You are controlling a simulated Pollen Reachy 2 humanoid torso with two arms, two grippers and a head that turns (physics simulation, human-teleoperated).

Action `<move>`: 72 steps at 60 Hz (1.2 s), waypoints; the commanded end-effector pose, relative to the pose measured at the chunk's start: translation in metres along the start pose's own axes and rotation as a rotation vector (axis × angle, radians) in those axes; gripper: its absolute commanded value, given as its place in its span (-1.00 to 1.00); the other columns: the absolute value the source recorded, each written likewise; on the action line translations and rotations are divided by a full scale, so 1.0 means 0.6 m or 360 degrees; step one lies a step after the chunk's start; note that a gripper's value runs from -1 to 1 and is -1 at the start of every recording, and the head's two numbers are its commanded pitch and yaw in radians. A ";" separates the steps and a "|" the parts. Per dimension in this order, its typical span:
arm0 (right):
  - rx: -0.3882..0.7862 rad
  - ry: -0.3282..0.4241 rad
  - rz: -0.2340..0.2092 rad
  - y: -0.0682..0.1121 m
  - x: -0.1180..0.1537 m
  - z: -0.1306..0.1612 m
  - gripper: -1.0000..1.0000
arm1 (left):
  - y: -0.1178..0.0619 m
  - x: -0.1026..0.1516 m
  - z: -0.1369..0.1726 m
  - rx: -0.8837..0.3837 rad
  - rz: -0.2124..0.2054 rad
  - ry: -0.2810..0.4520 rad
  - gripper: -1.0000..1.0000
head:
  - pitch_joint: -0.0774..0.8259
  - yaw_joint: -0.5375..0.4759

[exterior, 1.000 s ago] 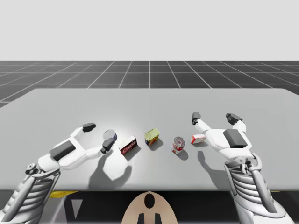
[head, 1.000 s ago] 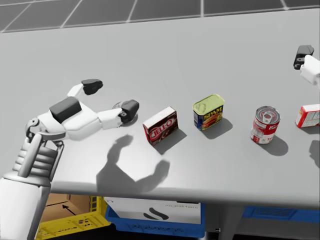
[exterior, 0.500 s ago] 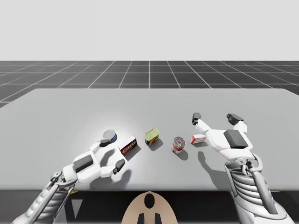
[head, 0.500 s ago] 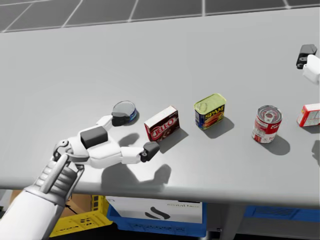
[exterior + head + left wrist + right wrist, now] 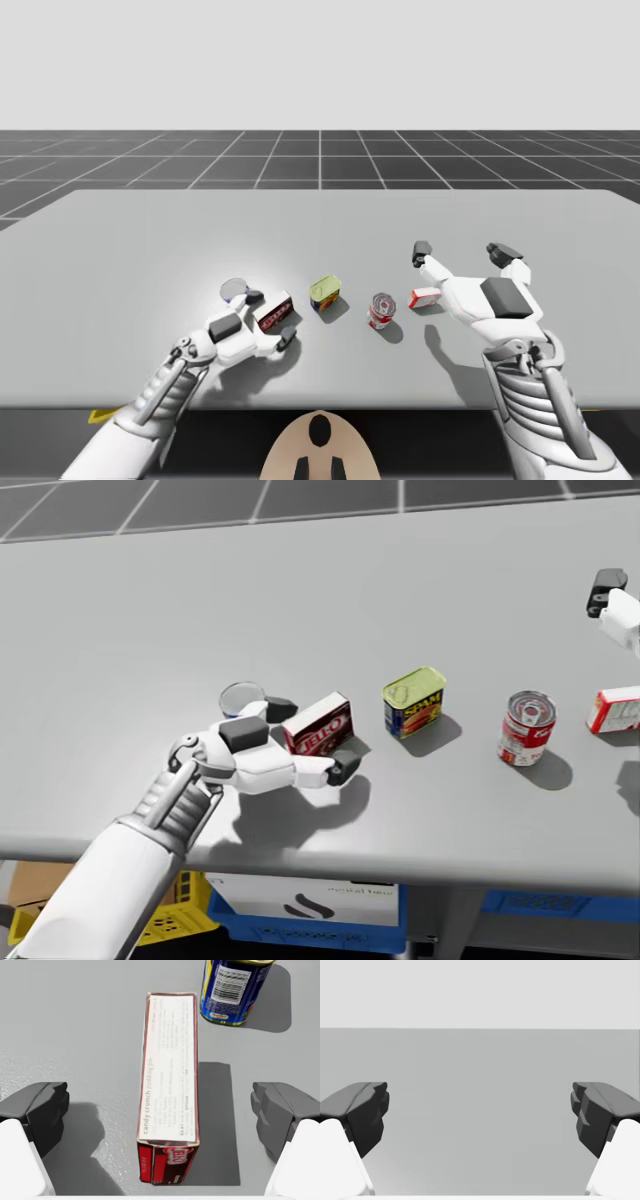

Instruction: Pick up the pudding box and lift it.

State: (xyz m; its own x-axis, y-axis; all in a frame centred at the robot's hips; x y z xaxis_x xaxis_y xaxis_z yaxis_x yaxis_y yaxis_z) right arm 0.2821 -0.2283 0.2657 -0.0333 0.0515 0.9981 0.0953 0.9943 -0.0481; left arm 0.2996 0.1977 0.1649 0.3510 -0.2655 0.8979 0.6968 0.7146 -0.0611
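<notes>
Left wrist view: gripper (image 5: pixel 160 1106) spread astride pudding box (image 5: pixel 170 1080), blue rectangular can (image 5: pixel 232 990) ahead.

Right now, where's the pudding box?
Left of centre in the high view: the pudding box sits between the open jaws of my left gripper, untouched, flanked by the flat blue tin and the blue rectangular can.

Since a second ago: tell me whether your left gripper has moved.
Yes. My left gripper went rightward from the flat round can to straddle the pudding box, open.
</notes>
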 end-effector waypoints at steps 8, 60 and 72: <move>0.0002 0.0003 -0.0026 0.002 -0.001 0.002 -1.00 | -0.003 -0.002 -0.025 0.0036 -0.0005 0.0033 -0.16 | 0.73 0.39; 0.0005 0.0002 -0.0010 -0.002 -0.003 -0.005 -1.00 | -0.011 0.008 -0.008 0.0042 -0.0044 -0.0013 1.00 | -0.19 0.42; 0.0032 -0.0012 0.0025 -0.003 -0.006 -0.005 -1.00 | -0.016 0.081 0.025 0.0089 -0.0104 -0.0173 1.00 | -0.22 0.42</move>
State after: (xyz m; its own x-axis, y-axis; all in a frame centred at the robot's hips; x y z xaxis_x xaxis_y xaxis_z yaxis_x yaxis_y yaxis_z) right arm 0.2850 -0.2308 0.2635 -0.0389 0.0622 0.9973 0.0827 0.9948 -0.0588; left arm 0.2964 0.1894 0.1785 0.3193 -0.2726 0.9076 0.6831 0.7300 -0.0211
